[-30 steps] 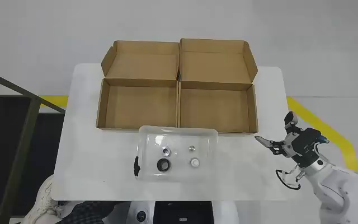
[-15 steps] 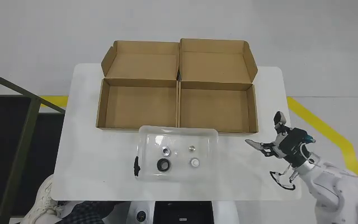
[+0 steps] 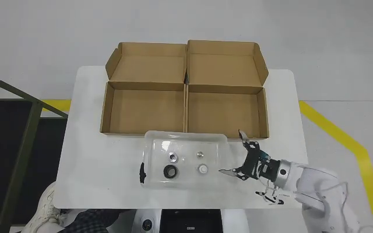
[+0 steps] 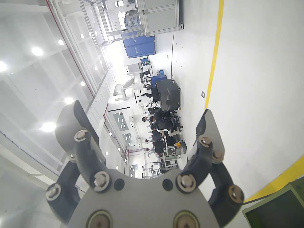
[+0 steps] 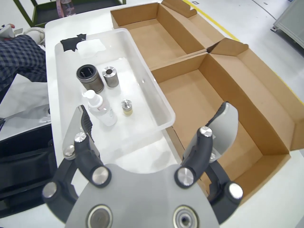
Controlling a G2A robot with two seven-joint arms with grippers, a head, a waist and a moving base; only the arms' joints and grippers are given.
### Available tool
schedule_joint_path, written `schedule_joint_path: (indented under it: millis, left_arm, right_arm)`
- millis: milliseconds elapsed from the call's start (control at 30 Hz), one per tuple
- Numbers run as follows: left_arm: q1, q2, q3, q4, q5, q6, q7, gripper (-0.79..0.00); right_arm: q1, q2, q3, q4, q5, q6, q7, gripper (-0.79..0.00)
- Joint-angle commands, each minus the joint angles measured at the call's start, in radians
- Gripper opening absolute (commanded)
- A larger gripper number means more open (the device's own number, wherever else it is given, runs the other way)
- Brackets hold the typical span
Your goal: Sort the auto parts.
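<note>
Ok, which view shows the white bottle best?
Right wrist view: the white bottle stands side-on, cap and body distinct. Top view shows it as a small white dot from above. Left wrist view points elsewhere.

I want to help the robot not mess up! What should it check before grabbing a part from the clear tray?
1. Right gripper open and empty: ok.
2. Bearing, cylinder, bottle, fitting upright in the clear tray: ok.
3. Both cardboard boxes open and empty: ok.
4. Gripper above a part: not ok, it hangs by the tray's end.
5. Which box each part goes in: cannot tell.
</note>
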Motion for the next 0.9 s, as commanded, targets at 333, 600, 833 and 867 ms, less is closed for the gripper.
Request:
schedule_joint_path:
  millis: [333, 600, 833, 867]
  left_arm:
    - [0.0, 0.0, 0.0, 0.0, 0.0, 0.0, 0.0, 0.0]
    - [0.0, 0.0, 0.0, 0.0, 0.0, 0.0, 0.0, 0.0]
    - [0.0, 0.0, 0.0, 0.0, 0.0, 0.0, 0.0, 0.0]
    - [0.0, 0.0, 0.0, 0.0, 0.0, 0.0, 0.0, 0.0]
  right_arm:
    - [0.089, 0.004, -0.174, 0.021, -0.038, 0.023, 0.147, 0.0]
    - [0.13, 0.008, -0.24, 0.052, -0.04, 0.039, 0.216, 0.0]
    - [0.149, 0.012, -0.277, 0.073, -0.04, 0.05, 0.251, -0.246]
    - [0.151, 0.013, -0.282, 0.076, -0.042, 0.051, 0.256, -0.268]
